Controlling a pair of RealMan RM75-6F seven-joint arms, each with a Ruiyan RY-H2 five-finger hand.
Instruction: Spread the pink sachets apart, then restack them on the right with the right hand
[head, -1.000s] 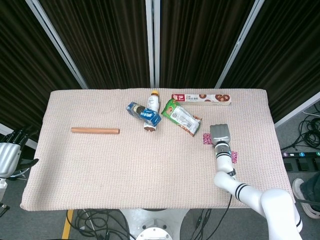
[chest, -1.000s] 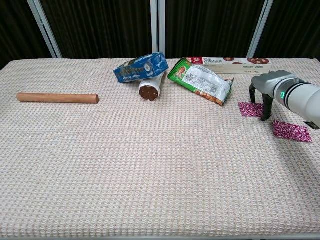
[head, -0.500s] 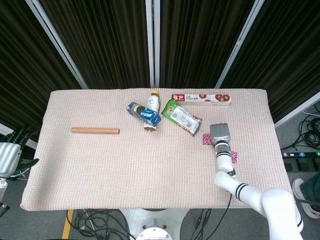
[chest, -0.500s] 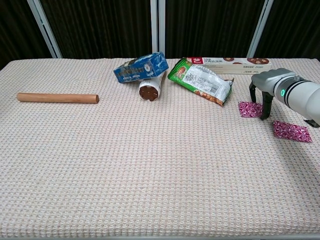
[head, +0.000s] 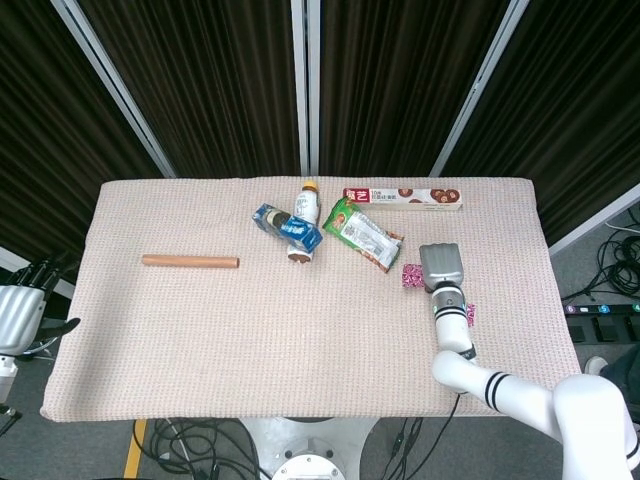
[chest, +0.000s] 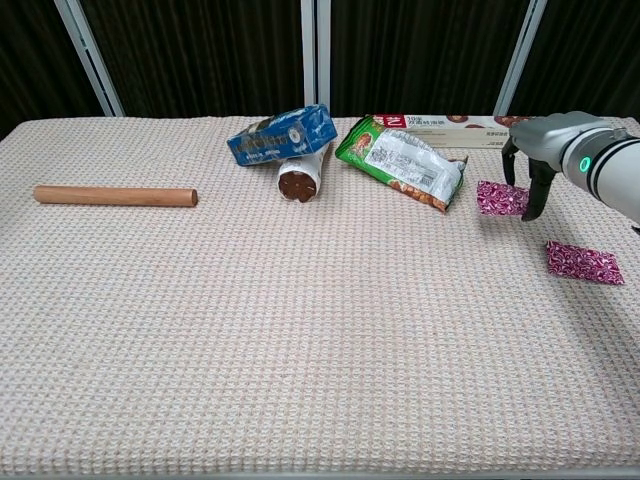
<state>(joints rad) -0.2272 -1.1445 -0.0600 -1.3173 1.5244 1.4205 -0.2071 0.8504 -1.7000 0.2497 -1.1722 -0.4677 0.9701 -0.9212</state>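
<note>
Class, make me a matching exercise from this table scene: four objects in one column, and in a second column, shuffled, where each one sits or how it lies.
Objects:
1. wooden rod
2. blue packet
3. long red-and-white box
4. right robot hand

Places or states:
A. lying along the table's far edge
B. pinching a pink sachet
C. resting on top of the lying bottle
D. alone on the left side of the cloth

Pairs: 1-D, 2-C, 3-A, 4-B
</note>
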